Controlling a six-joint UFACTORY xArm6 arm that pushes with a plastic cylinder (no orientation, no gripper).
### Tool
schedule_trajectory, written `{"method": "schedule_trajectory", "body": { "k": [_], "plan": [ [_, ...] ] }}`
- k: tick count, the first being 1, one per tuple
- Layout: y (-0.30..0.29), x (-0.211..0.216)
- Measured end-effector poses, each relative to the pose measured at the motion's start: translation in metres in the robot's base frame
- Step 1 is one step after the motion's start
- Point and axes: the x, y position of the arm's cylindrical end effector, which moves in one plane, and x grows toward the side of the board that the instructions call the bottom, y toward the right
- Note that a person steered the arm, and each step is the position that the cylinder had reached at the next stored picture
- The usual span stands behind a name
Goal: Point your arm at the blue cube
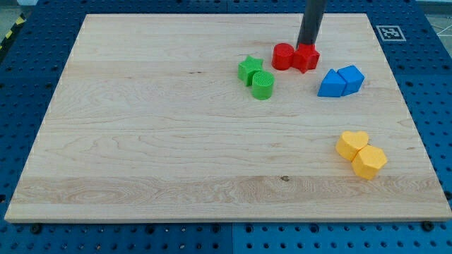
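Note:
The blue cube (351,77) sits at the view's upper right, touching a blue triangular block (330,84) on its left. My tip (306,46) stands at the top edge of a red star-shaped block (306,58), which touches a red cylinder (283,56) on its left. The tip is up and to the left of the blue cube, about a block's width away from it.
A green star block (249,69) and a green cylinder (263,85) touch each other left of the red pair. A yellow heart block (352,144) and a yellow hexagonal block (369,162) sit together at the lower right. The wooden board (141,141) lies on a blue pegboard.

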Motion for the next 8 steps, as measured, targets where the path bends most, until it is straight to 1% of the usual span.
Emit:
{"method": "schedule_trajectory", "body": {
  "k": [2, 3, 4, 5, 6, 7, 8],
  "plan": [
    [-0.002, 0.048],
    [0.004, 0.049],
    [0.044, 0.036],
    [0.079, 0.032],
    [0.113, 0.045],
    [0.131, 0.078],
    [0.123, 0.089]
  ]
}}
